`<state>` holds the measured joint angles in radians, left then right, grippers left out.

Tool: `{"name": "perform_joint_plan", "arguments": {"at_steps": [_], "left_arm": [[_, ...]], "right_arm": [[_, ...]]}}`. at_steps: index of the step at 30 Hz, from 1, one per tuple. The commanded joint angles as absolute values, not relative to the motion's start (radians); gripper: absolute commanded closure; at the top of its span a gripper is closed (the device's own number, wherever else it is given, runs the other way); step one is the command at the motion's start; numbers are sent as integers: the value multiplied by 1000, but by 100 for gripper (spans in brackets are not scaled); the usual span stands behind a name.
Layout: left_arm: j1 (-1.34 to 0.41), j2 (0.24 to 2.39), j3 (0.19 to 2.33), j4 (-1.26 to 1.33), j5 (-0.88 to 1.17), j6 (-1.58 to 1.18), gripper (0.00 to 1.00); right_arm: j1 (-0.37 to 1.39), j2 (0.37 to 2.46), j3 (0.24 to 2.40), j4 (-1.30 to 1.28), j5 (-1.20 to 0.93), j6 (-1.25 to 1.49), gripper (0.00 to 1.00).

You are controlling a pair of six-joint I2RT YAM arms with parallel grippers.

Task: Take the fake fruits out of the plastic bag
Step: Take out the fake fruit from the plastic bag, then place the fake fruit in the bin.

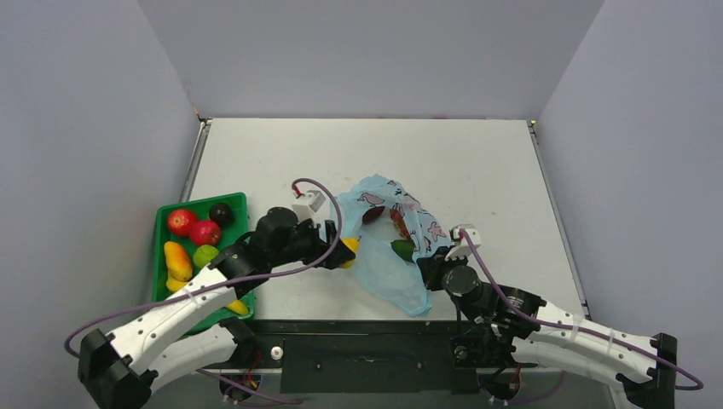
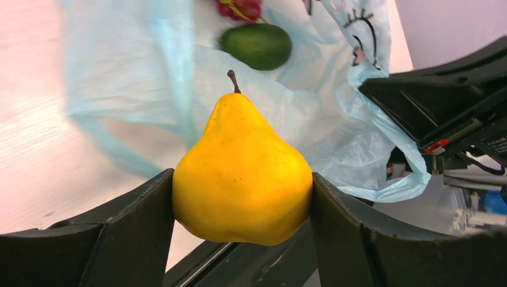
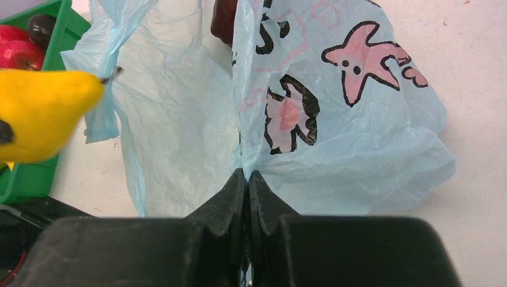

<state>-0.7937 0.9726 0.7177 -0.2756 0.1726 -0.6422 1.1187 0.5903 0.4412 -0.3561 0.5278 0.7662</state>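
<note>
My left gripper (image 2: 242, 197) is shut on a yellow pear-shaped fruit (image 2: 242, 173), held just left of the light-blue plastic bag (image 1: 388, 243); the fruit also shows in the top view (image 1: 348, 251) and the right wrist view (image 3: 42, 113). My right gripper (image 3: 247, 179) is shut on the bag's thin edge (image 3: 335, 149), at the bag's near right side (image 1: 430, 264). A dark green fruit (image 2: 256, 45) and a dark maroon fruit (image 1: 373, 215) lie in the bag. Part of a reddish-purple bunch (image 2: 239, 8) shows above the green one.
A green tray (image 1: 162, 256) at the left holds two red apples (image 1: 193, 227), a dark fruit (image 1: 222, 213), a green fruit and yellow-orange ones. The table's near edge and black base plate (image 1: 367, 349) lie just below both grippers.
</note>
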Motion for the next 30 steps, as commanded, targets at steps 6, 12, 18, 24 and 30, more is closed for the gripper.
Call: {"name": "perform_joint_plan", "arguments": {"at_steps": [6,12,18,24,30], "left_arm": [[-543,822,965,-821,-75,-437,100],[-299,913,997,-858,-283,-447,100],[82,1022,883,-687,-76,-409,100],[177,1174,867,-608,-119,-403,100],[192,1254,843,-557,-78,-362,100]], "right_arm": [[1087,601,462,-316,488,737,100],[1073,621,488,-329,458,721,100],[1068,630,518,-352,433,715,100],[1065,650,546,-366,421,704,100],[1061,690,585,-377,403,690,100]]}}
